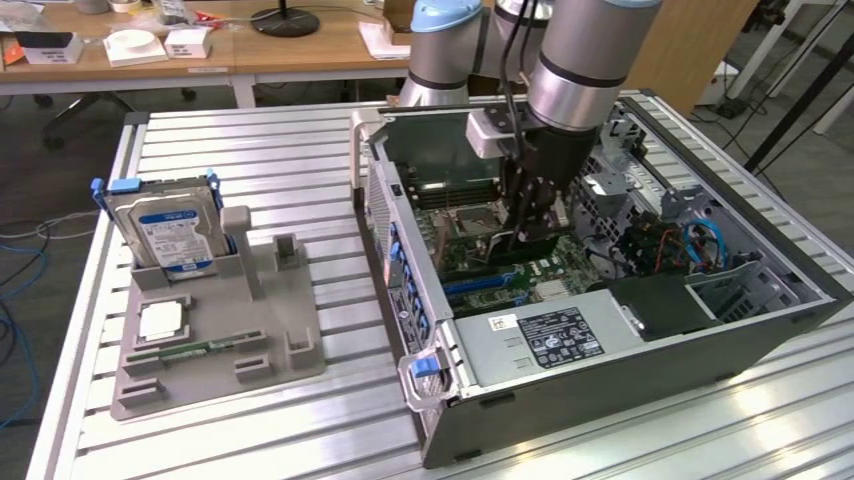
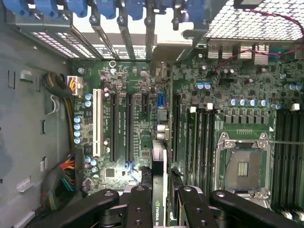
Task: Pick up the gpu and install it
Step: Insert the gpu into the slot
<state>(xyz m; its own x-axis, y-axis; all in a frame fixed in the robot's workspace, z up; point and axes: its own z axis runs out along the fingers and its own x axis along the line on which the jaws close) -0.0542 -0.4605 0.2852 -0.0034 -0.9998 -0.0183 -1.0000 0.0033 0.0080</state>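
The gpu (image 2: 159,164) is a thin black card seen edge-on, with a green logo on its edge near the fingers. My gripper (image 2: 160,192) is shut on it, one black finger (image 2: 139,202) on each side. The card hangs over the green motherboard (image 2: 137,95), roughly in line with the long black expansion slots (image 2: 128,124). I cannot tell whether it touches a slot. In the exterior view the gripper (image 1: 525,232) reaches down inside the open computer case (image 1: 441,330), with the dark card (image 1: 537,248) at its tip just above the board.
Blue slot latches (image 2: 118,9) line the case's rear wall. A bare CPU socket (image 2: 242,167), memory slots (image 2: 285,142) and cable bundles (image 2: 61,175) surround the card. On the exterior view's left, a grey holder (image 1: 267,330) carries a hard drive (image 1: 163,225), a chip and a green memory stick (image 1: 187,350).
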